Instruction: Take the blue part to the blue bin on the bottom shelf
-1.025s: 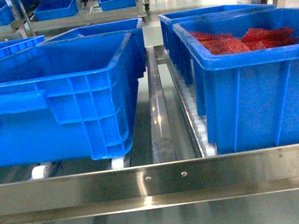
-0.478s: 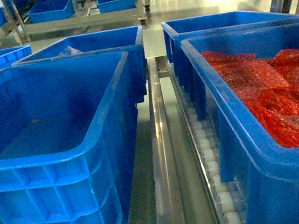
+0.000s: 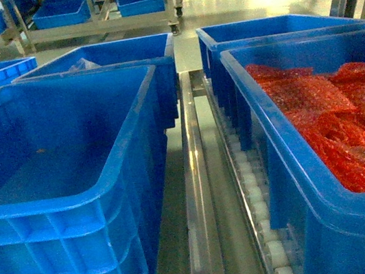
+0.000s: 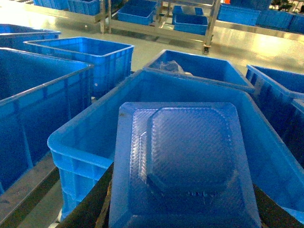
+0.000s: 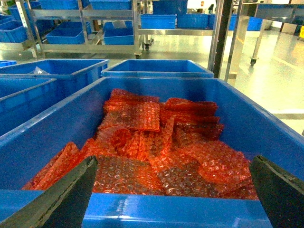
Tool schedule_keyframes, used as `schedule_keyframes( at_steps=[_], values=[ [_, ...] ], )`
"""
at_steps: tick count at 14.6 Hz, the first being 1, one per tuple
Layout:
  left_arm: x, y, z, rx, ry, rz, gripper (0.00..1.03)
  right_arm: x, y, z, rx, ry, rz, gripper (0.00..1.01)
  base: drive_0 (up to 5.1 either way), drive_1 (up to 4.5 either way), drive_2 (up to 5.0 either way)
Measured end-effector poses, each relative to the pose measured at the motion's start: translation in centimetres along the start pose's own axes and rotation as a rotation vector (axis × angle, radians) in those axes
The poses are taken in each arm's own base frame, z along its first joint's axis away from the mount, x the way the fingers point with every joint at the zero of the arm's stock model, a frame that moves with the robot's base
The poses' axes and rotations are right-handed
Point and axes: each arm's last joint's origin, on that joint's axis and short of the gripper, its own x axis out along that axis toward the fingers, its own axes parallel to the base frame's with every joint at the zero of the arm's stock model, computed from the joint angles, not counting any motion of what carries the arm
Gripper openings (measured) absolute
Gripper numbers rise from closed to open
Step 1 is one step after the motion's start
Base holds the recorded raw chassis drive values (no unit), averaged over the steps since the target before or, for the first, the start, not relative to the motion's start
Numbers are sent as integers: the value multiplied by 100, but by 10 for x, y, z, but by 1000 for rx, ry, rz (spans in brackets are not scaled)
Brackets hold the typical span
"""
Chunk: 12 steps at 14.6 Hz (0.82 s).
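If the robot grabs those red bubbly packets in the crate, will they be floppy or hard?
Probably floppy: the red packets lie crumpled and bent over each other. Likely light, since they look like bubble wrap. They may slip, because their surface shines.

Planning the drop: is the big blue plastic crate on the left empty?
Empty as far as shown: the large blue plastic crate shows only smooth bare floor.

Blue bin (image 3: 66,190) beside crate of red packets (image 3: 333,120)

Head and wrists over crates (image 3: 74,196)
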Motion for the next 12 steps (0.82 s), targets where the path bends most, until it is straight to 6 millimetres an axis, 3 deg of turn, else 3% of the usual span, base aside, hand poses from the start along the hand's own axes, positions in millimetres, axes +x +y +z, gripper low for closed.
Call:
schedule_keyframes(
  at_steps=[12],
  values=[
    [0, 0, 0, 0, 0, 0, 43, 0, 0, 0, 0, 0, 0, 98, 0, 0, 0]
  ],
)
